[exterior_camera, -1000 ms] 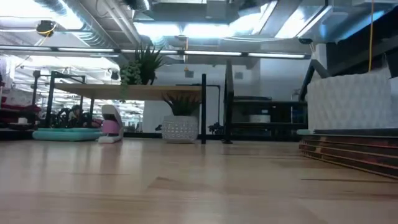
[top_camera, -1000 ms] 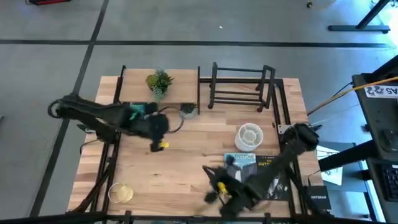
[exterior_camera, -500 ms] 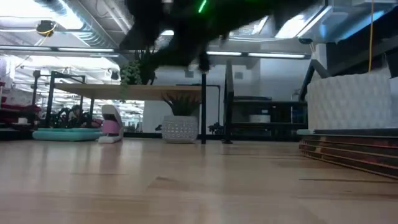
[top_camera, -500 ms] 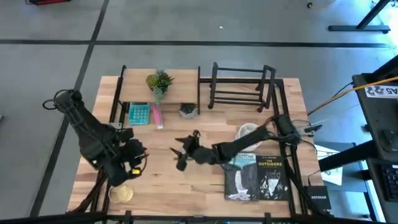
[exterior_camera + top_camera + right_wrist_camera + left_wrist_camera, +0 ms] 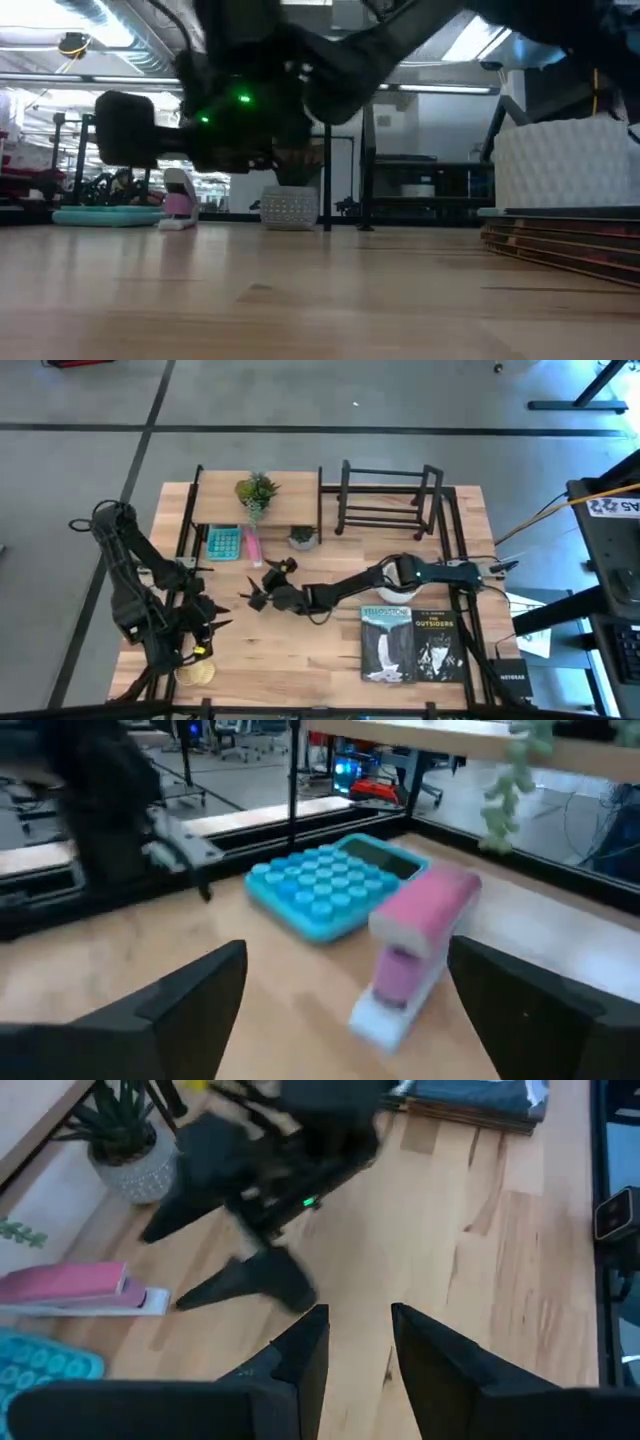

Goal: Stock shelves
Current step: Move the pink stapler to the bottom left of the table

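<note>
My right gripper (image 5: 262, 588) reaches across the middle of the table (image 5: 300, 635), its fingers (image 5: 180, 1000) spread wide with nothing between them, and just ahead lies the pink stapler (image 5: 415, 955) with the teal calculator (image 5: 325, 885) beside it. Both sit under the wooden shelf (image 5: 255, 500), a light board on thin black legs at the far left of the tabletop, with a leafy plant (image 5: 256, 491) on its top and a small potted plant (image 5: 301, 537) by its leg. My left gripper (image 5: 196, 630) hangs near the front left edge by a round yellowish thing (image 5: 196, 671), its fingers (image 5: 300, 1355) a little apart and empty. The risk I judge most likely: going at the stapler with fingers this wide and this low, I could shove it into the calculator or catch the shelf's leg and rock the board, tipping the plant. My arms are also near each other, and a careless swing could knock them together. Farther right stands the black bar rack (image 5: 385, 500), open-framed and bare, with a white ribbed pot (image 5: 398, 586) and two stacks of books (image 5: 413, 643) on the table before it, not yet stocked.
</note>
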You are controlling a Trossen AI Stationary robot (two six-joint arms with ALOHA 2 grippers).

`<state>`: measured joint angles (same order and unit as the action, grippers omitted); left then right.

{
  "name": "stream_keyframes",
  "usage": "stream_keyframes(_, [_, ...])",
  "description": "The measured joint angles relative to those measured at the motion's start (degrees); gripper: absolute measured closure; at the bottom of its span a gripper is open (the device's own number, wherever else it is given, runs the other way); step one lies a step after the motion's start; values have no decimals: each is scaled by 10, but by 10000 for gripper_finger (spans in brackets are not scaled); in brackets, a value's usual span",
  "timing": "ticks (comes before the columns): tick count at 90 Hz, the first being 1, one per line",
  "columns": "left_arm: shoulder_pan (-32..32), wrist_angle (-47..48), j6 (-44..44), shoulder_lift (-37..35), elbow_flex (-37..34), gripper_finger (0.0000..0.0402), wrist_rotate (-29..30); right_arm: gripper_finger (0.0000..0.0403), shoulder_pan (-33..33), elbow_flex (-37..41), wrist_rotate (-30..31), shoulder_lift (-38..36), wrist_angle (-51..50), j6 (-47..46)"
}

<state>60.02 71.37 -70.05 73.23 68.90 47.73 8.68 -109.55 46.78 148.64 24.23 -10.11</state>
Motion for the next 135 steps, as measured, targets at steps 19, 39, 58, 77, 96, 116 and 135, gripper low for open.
stream_keyframes(19, [-1, 1, 13, 0, 0, 302, 7, 72, -26, -94, 37, 46, -68, -47])
stream_keyframes(39, [0, 2, 14, 0, 0, 302, 10, 73, -54, -110, 10, 53, -111, -141])
stream_keyframes(58, [-1, 1, 15, 0, -1, 302, 17, 105, -74, -110, -34, 53, -125, -196])
stream_keyframes(77, [-1, 1, 15, 0, -1, 302, 20, 214, -80, -110, -55, 53, -149, -228])
stream_keyframes(96, [-1, 0, 15, 0, -1, 302, 20, 293, -74, -111, -57, 51, -186, -223])
stream_keyframes(116, [-1, 1, 17, 0, -1, 302, 20, 293, -43, -111, -37, 9, -337, -180])
stream_keyframes(135, [-1, 0, 20, 0, -1, 302, 24, 293, 28, -110, -55, -43, -480, -122])
